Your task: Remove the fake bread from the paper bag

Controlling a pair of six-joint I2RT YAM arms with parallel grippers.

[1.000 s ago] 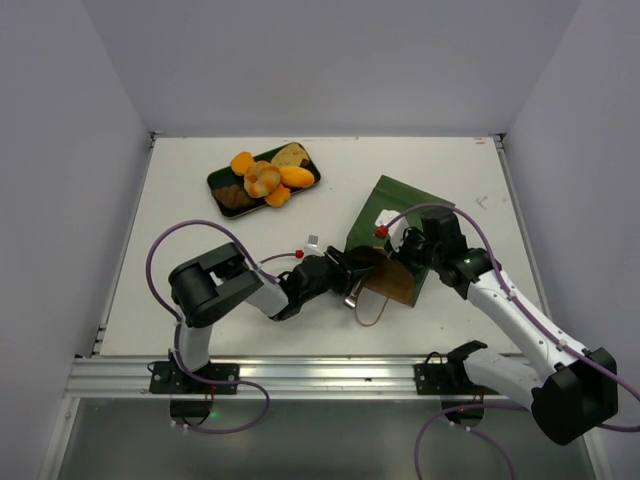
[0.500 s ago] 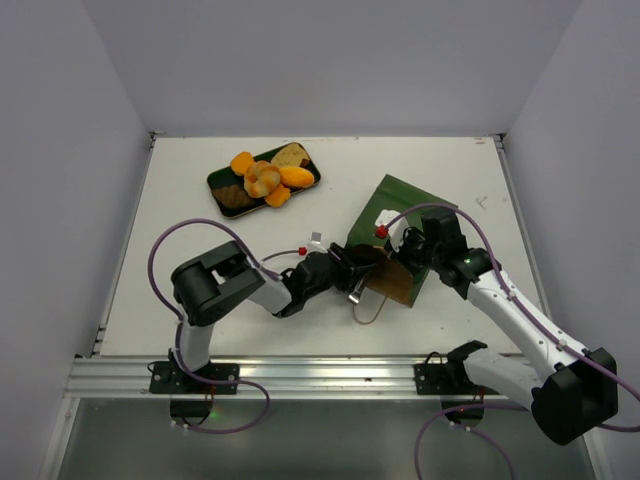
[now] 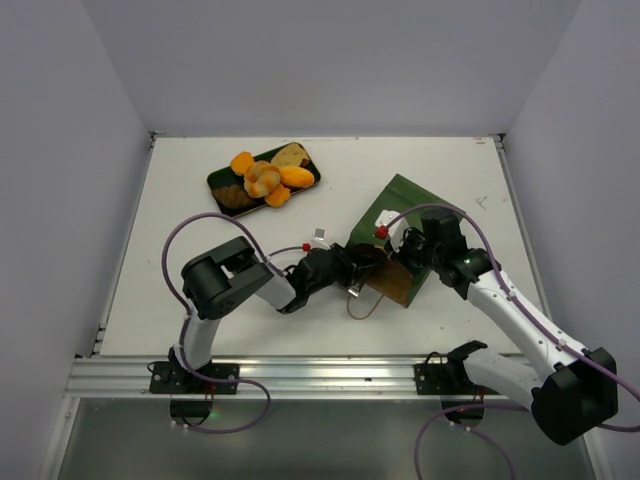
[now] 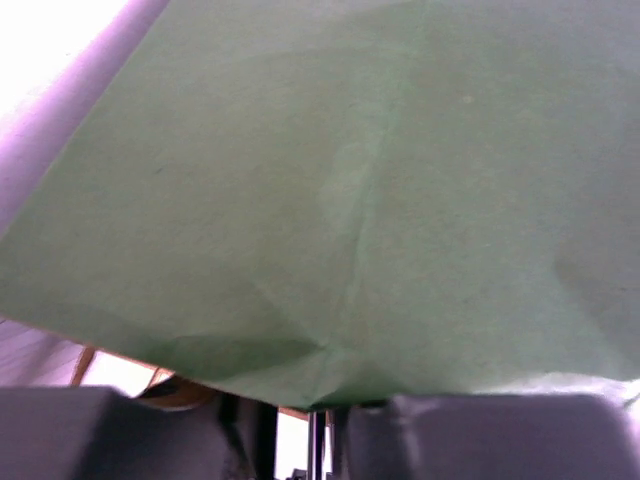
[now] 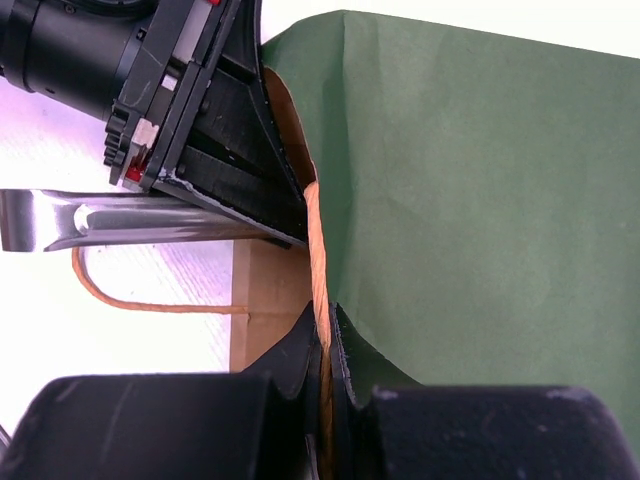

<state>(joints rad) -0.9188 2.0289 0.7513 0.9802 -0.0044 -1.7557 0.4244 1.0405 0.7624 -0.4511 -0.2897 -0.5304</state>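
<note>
The paper bag [image 3: 405, 215] lies on its side, dark green outside, its brown mouth facing my left arm. My right gripper [image 3: 408, 250] is shut on the bag's upper rim; in the right wrist view its jaws [image 5: 325, 335] pinch the brown paper edge. My left gripper [image 3: 362, 264] reaches into the mouth, its tips hidden under the green wall [image 4: 350, 180]. Only the dark bases of its fingers [image 4: 480, 435] show, so its state is unclear. No fake bread shows inside the bag. Orange and tan fake bread pieces [image 3: 266, 178] lie on a tray.
The dark green flat tray [image 3: 222, 180] sits at the back left of the table. A string handle [image 3: 362, 306] loops out onto the table below the bag's mouth. Grey walls close in the table on three sides, and a metal rail [image 3: 300, 372] runs along the near edge.
My left gripper has pushed rightward, deeper into the bag's mouth, and its elbow has followed. The bag's far end has shifted slightly to the right. The right arm has held still.
</note>
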